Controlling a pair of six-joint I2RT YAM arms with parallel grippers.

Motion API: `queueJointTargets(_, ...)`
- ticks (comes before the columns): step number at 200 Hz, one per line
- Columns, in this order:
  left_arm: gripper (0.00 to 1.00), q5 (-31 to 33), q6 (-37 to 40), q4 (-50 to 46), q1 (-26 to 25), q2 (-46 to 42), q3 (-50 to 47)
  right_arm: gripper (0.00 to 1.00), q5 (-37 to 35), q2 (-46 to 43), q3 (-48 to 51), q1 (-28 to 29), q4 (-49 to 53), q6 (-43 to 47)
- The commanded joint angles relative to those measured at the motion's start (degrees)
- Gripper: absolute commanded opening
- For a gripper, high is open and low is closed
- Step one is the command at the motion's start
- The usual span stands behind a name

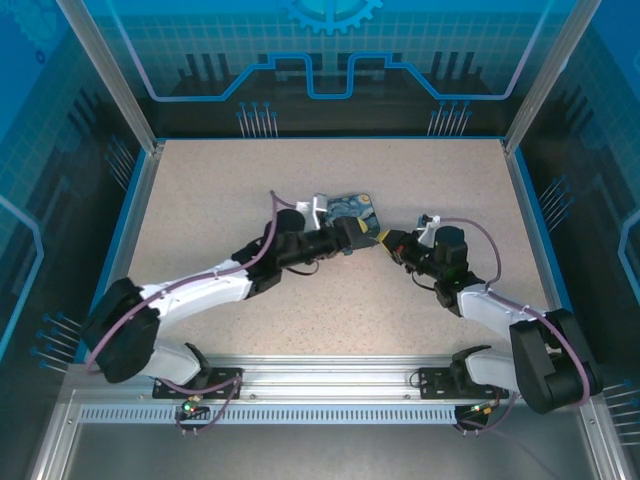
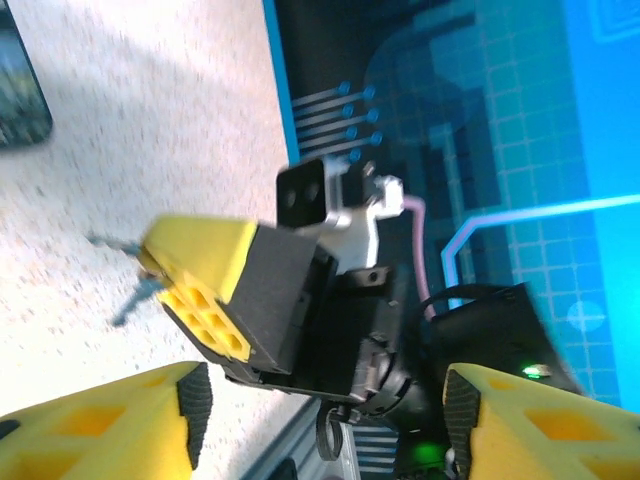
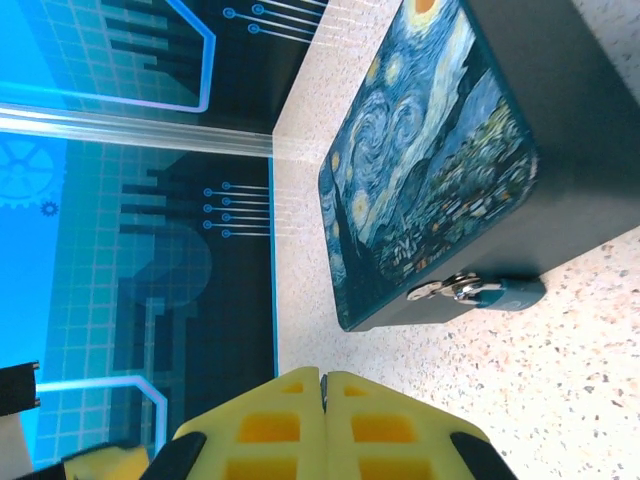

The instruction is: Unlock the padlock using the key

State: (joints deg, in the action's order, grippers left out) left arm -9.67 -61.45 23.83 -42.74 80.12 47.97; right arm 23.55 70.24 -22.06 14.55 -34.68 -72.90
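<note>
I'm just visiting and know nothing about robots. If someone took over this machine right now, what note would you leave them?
The left end effector is open and empty.
The right end effector is shut, apparently pinching the key at its tip.
The padlock hangs on the front of the painted box, looking locked.
Done: key picked up.
Left: bring it to the padlock, insert, turn, free the shackle.

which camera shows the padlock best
The right wrist view: the padlock is sharp and unblocked there, hooked to the clasp on the front of the printed box. In the top view the box is too small to make out the lock. The left wrist view catches a blurred corner of the box.
</note>
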Motion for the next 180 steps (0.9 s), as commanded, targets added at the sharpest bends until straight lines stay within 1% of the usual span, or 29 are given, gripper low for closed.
queueJointTargets(1, 0.69, 1.67, 6.35, -6.08, 2.15, -2.27, -3.41, 0.00, 3.44, 0.37, -0.75, -1.85, 0.49, 4.02)
queueJointTargets(31, 0.76, 2.24, 13.07, -10.39, 2.34, -0.73, -3.68, 0.00, 6.73, 3.60, -3.84, -2.84, -0.21, 6.74)
queueJointTargets(42, 0.79, 1.99, 13.55, -11.15, 2.26, 1.08, -3.43, 0.00, 7.79, 5.19, -4.83, -3.07, -1.42, 7.31)
queueJointTargets(58, 0.80, 1.44, 13.02, -10.50, 2.31, 3.40, -3.70, 0.00, 10.20, 8.00, -6.09, -3.44, -5.26, 7.13)
queueJointTargets(70, 0.79, 1.40, 11.62, -9.17, 2.32, 4.56, -3.83, 0.00, 12.12, 9.61, -6.98, -3.47, -7.43, 6.65)
queueJointTargets(84, 0.78, 0.97, 9.47, -5.93, 2.26, 5.59, -3.52, 0.00, 12.57, 10.42, -7.64, -3.34, -7.02, 6.55)
queueJointTargets(109, 0.74, 2.47, 3.59, -0.68, 2.31, 7.19, -2.70, 0.00, 11.70, 10.42, -7.12, -2.87, -5.94, 5.22)
queueJointTargets(130, 0.67, 2.23, -2.01, 3.57, 2.26, 9.88, -1.49, 0.00, 10.70, 9.74, -5.97, -1.78, -5.92, 4.20)
queueJointTargets(154, 0.61, 2.07, -8.01, 9.66, 2.19, 13.18, -0.92, 0.00, 9.11, 7.73, -5.10, -0.32, -4.87, 4.21)
queueJointTargets(165, 0.59, 1.86, -10.03, 12.46, 1.97, 14.62, -0.60, 0.00, 8.49, 6.81, -5.01, 0.17, -3.82, 4.59)
queueJointTargets(180, 0.58, 2.43, -11.33, 14.00, 1.49, 15.61, 0.13, 0.00, 7.98, 6.08, -5.03, 0.67, -3.03, 4.87)
